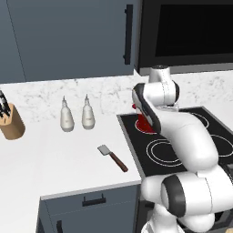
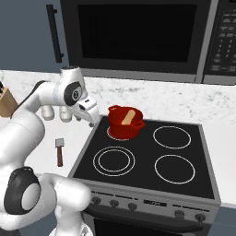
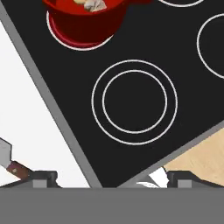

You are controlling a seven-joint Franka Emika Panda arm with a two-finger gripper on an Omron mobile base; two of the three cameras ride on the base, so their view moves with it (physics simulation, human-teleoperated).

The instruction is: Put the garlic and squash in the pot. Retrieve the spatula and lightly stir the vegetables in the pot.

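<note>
The jaws (image 3: 105, 179) stand wide open and hold nothing; they hang over the front left part of the stove (image 2: 147, 156), near its left edge.

The pot (image 2: 124, 123) sits on the back left burner, beyond the jaws. The squash (image 2: 128, 117) lies inside it, and the garlic (image 3: 92, 4) shows in it in the hand view. So, as I judge, the next thing to take is the spatula (image 1: 112, 158).

It lies flat on the white table (image 1: 54, 154), to the left of the jaws and lower, well apart from the pot. It looks light and stiff. The metal blade (image 1: 104, 150) is thin and probably slippery, so the dark brown handle (image 1: 119, 163) is the better place, with 1 finger on each long side.

I can read no brand, label or writing; the marks on the microwave panel (image 2: 227, 41) are too small.
</note>
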